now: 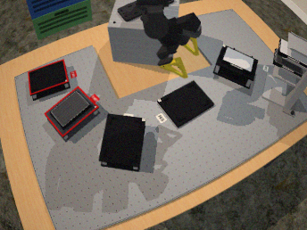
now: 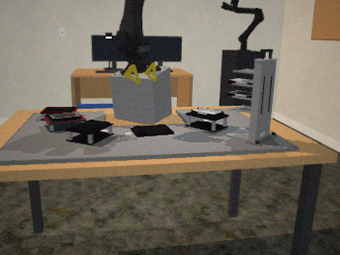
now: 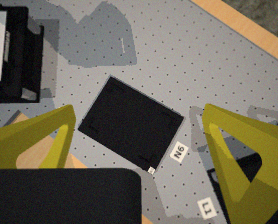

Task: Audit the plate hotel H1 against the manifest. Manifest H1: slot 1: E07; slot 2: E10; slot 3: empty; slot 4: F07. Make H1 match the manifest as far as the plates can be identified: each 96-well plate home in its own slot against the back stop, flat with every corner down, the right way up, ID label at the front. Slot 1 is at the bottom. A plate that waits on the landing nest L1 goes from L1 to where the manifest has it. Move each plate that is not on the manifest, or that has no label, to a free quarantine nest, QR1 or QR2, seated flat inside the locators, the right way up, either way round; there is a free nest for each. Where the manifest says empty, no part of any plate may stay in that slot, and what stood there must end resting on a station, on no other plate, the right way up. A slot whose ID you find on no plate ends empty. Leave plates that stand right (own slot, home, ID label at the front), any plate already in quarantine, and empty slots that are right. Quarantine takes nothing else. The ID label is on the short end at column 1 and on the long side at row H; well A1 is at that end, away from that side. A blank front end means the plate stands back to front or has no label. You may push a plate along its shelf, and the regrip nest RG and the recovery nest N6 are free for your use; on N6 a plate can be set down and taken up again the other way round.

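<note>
My gripper (image 1: pixel 184 56) (image 2: pixel 141 72) (image 3: pixel 138 111) is open and empty, its yellow fingers spread wide. It hangs high above the flat black N6 pad (image 1: pixel 185 103) (image 2: pixel 152 129) (image 3: pixel 115 112), beside the grey block. A plate with a pale top (image 1: pixel 239 58) (image 2: pixel 207 114) sits on a raised black nest to the right. The hotel H1 (image 1: pixel 292 57) (image 2: pixel 262 101) stands at the far right edge, and its slots are too small to read. The L1 nest (image 1: pixel 121 141) (image 2: pixel 91 127) shows only a dark top. A grey plate (image 1: pixel 70 109) lies in one red-framed quarantine nest. The other red nest (image 1: pixel 46 76) looks bare.
A tall grey block (image 1: pixel 134 37) (image 2: pixel 139 98) carries the arm's base behind the mat. Blue and green crates (image 1: pixel 60 4) stand off the table at the back left. The orange table rim (image 1: pixel 13 171) runs around the grey mat.
</note>
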Tool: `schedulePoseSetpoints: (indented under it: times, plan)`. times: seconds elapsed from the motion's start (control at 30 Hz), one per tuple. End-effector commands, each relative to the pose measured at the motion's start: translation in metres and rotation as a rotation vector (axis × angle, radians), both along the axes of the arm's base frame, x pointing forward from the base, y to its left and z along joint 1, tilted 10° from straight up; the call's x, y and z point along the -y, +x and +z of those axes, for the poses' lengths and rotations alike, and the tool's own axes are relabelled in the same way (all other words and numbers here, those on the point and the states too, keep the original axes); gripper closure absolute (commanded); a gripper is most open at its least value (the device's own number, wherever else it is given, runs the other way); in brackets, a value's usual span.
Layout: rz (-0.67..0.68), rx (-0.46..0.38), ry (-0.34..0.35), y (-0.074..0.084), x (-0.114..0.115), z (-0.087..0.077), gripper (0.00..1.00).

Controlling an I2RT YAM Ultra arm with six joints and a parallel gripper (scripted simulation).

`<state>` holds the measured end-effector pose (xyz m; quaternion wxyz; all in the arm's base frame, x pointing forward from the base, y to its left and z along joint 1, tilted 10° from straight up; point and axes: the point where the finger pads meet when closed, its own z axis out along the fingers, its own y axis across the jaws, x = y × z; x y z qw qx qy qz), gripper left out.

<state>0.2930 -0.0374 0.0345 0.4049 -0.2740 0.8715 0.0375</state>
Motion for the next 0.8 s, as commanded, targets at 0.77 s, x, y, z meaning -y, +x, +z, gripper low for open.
schedulePoseSetpoints:
  times: [0.77]
  plan:
    - [0.015,0.049,-0.009,0.006,-0.002,0.037,0.0]
